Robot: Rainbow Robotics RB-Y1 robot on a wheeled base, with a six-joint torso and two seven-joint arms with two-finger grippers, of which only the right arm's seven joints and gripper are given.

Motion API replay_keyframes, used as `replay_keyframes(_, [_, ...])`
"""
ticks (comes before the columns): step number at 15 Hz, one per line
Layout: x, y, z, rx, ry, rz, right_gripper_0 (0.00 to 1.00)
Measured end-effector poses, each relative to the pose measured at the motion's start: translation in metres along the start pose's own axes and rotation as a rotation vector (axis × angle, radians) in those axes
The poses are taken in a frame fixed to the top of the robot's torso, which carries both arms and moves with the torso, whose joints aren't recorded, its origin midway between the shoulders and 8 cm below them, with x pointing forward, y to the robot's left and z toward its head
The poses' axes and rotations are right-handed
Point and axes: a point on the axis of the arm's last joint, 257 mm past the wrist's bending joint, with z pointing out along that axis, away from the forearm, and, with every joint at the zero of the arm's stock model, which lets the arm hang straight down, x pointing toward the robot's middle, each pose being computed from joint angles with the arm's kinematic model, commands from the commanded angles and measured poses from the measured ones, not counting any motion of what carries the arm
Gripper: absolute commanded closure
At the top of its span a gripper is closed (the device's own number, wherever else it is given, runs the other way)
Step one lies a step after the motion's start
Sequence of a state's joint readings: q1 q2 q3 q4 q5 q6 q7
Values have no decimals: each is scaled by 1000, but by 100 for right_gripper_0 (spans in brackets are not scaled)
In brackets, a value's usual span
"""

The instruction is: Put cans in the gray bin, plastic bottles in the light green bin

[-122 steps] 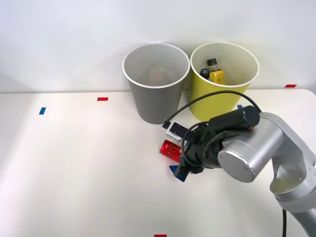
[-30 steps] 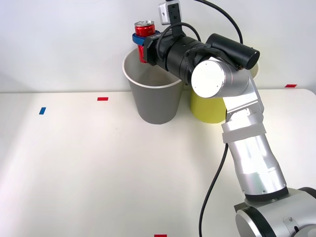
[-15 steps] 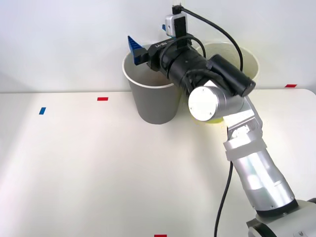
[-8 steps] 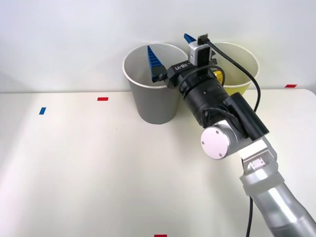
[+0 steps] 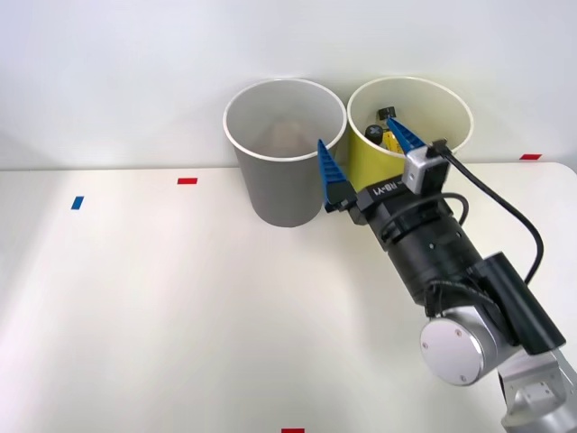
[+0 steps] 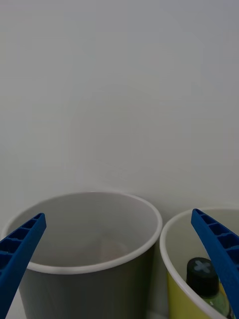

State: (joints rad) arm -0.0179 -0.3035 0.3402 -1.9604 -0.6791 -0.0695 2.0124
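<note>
The gray bin [image 5: 281, 194] [image 6: 84, 294] stands at the table's back, and the light green bin [image 5: 365, 161] [image 6: 179, 299] touches its right side. In the light green bin lie the plastic bottles [image 5: 386, 115], with black caps [image 6: 201, 266] and one yellow label. My right gripper [image 5: 368, 158] [image 6: 118, 214] is open and holds nothing. It hovers just in front of the gap between the two bins and points at them. One blue finger [image 5: 332, 176] lies across the gray bin's right wall, the other [image 5: 403, 137] across the green bin's mouth. The can is hidden.
Small red tape marks [image 5: 187, 180] [image 5: 530, 156] [image 5: 293, 430] and a blue one [image 5: 77, 202] lie on the white table [image 5: 162, 307]. A plain white wall rises right behind the bins. My right arm takes up the front right corner.
My gripper held the red can over the gray bin, then opened, and the can is gone from the fingers. The arm has since drawn back and down toward the front right.
</note>
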Motion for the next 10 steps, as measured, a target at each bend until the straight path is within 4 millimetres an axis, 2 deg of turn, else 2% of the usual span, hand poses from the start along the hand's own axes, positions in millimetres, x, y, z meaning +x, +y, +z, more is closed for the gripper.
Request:
replay_keyframes(6, [50,-32,-72,169,76,70,0])
replay_keyframes(10, [76,-48,-112,253,153,-4,0])
